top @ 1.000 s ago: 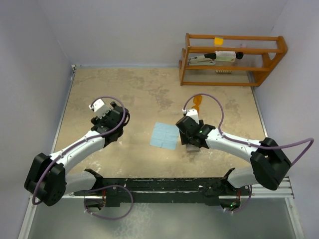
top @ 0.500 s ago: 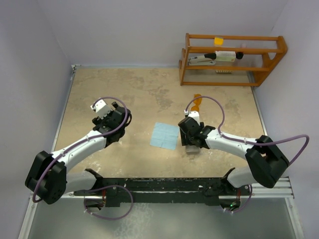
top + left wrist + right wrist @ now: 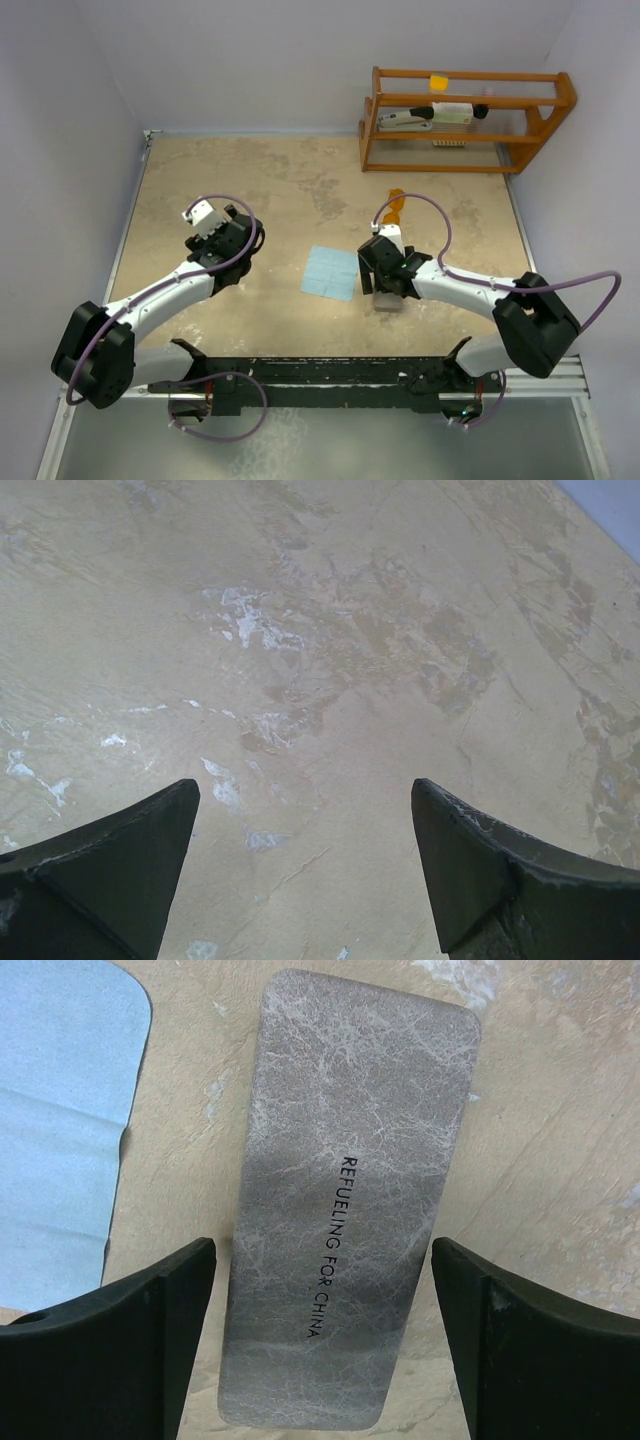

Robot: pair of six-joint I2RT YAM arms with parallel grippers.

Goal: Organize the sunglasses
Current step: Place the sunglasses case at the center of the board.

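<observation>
The right arm has sunk slightly toward the table since a second ago, and its pincer has spread wider over the grey case. The left arm has barely shifted.

The right gripper (image 3: 322, 1250) hangs above the closed case (image 3: 360, 1110), fingers well apart. One finger stands on either side of the case, and a strip of bare table shows between each finger and the case's edges. The case lies flat, lid up, its marbled grey cover printed with the words "REFUELING FOR CHINA" along its length. Just beside it, toward the left arm, lies the light blue cloth (image 3: 330, 272), spread flat and not touching the case.

The sunglasses (image 3: 397, 208), a small orange pair, rest on the table (image 3: 260, 190) beyond the right gripper, between it and the wooden rack (image 3: 465, 120) at the far right corner. The arm's purple cable loops across them in the overhead view, so how their frame lies cannot be told. Neither pincer touches them.

The left gripper (image 3: 305, 800) hovers over a bare, mottled stretch of tabletop, well apart from cloth, case and glasses. Its two dark fingers are spread wide with nothing between them.
</observation>
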